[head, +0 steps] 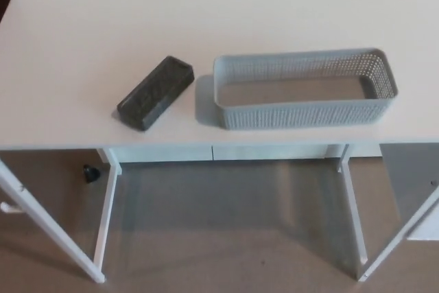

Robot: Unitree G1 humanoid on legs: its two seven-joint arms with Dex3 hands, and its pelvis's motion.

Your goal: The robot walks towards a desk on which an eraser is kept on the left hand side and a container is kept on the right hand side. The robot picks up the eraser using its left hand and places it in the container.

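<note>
You see the eraser lying flat on the white desk, left of the middle and close to the near edge. It is turned diagonally, with its far end pointing toward the grey perforated container, which stands just beside it on the right and is empty.

Neither robot hand is in the picture, so you cannot tell what the fingers are doing.

The eraser looks like a light, stiff block with a slightly rough dark surface, so I think it will not slip easily. Take it across its two long sides, near the middle, with the left hand turned to match the diagonal.
</note>
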